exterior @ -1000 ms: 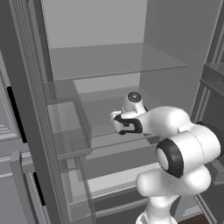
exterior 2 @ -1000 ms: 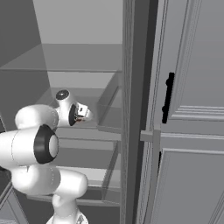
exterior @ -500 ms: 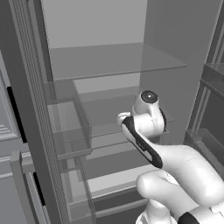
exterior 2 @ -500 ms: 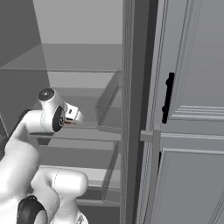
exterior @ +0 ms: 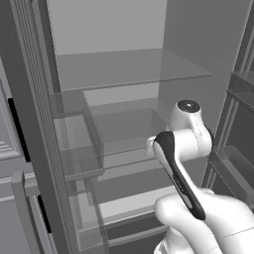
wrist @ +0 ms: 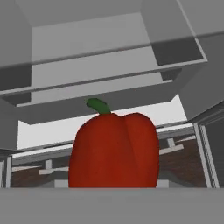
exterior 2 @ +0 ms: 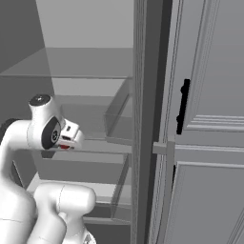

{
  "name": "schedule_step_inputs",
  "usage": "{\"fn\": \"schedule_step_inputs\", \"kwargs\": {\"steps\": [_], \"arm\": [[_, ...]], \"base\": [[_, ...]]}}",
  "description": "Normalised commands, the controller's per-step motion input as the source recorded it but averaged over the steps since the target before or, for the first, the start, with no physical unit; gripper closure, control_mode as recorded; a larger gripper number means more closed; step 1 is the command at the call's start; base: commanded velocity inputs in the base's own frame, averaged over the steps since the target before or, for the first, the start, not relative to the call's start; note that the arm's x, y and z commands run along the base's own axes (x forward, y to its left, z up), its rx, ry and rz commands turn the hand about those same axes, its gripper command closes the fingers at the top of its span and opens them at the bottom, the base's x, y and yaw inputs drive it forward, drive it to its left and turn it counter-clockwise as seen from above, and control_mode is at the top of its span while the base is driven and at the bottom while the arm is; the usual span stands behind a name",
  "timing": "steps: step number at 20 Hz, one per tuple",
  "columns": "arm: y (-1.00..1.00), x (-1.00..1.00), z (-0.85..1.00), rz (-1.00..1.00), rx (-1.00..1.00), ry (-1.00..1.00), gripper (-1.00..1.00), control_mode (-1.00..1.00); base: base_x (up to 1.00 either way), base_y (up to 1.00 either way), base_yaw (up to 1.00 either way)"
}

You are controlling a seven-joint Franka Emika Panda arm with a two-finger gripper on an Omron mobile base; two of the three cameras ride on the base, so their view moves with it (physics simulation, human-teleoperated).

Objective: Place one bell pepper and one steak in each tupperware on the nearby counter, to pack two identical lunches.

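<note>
The white arm is rising before the open fridge (exterior: 124, 74), its wrist bent so the gripper (exterior 2: 69, 142) is pointing toward the shelves. In the hand view, 1 red bell pepper (wrist: 114, 151) with a green stem is held in the gripper, its base cut off.

Flat, even, sharp rendered light

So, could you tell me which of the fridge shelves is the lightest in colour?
The lowest shelf, which is nearly white; the shelves above it are a darker, translucent grey.
</note>
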Motion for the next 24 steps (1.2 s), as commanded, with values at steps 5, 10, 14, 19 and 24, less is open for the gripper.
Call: {"fn": "schedule_step_inputs", "kwargs": {"steps": [5,10,14,19,24], "arm": [[-0.2,-1.0,-0.22,0.0,0.0,0.13,1.0,-1.0],[0.0,-0.28,-0.05,0.0,0.0,0.02,1.0,-1.0],[0.0,-0.05,0.0,0.0,0.0,0.0,1.0,-1.0],[0.0,0.0,0.0,0.0,0.0,0.0,1.0,1.0],[0.0,0.0,0.0,0.0,0.0,0.0,1.0,1.0]], "base": [[0.0,0.0,0.0],[0.0,0.0,0.0],[0.0,0.0,0.0],[-0.93,0.0,-0.14],[-1.0,0.0,-0.2]]}}
